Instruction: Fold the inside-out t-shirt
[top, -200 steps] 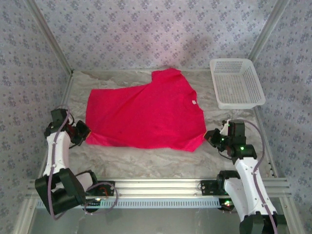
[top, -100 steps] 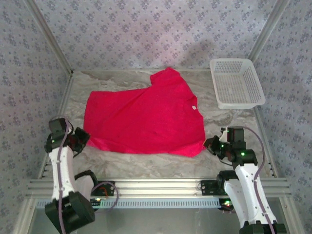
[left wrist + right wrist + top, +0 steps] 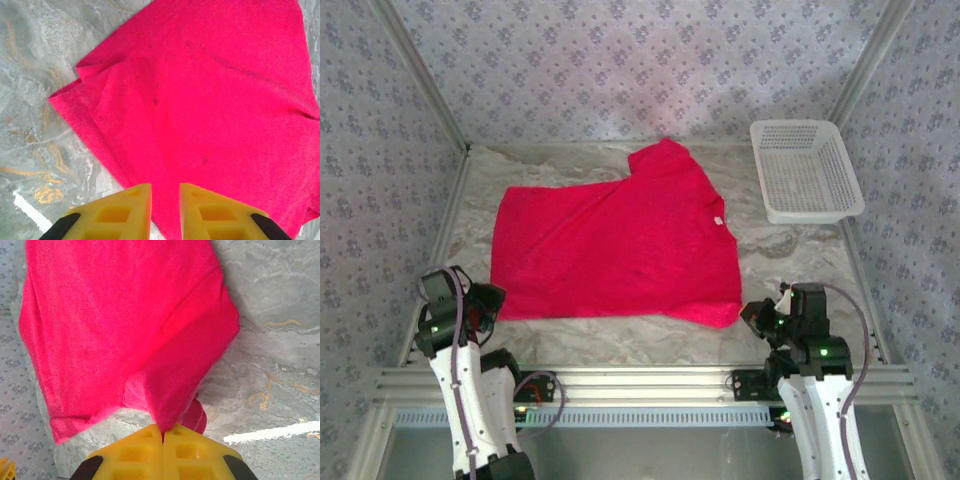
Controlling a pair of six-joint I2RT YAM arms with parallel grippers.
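The inside-out t-shirt lies spread flat on the marble table, bright red, with its small white tag at the right. My left gripper is at its near left corner. In the left wrist view its yellow fingers stand slightly apart, open, over the shirt's hem, which lies loose below them. My right gripper is at the near right corner. In the right wrist view it is shut on a pinched fold of the red cloth, lifted a little off the table.
A white mesh basket stands at the back right. Bare marble table runs between the shirt's near edge and the metal rail at the front. Patterned walls close in the left, back and right sides.
Both grippers have drawn back toward the near edge, dragging the shirt's near hem with them. The left gripper's jaws, shut before, have parted and let go of the cloth.
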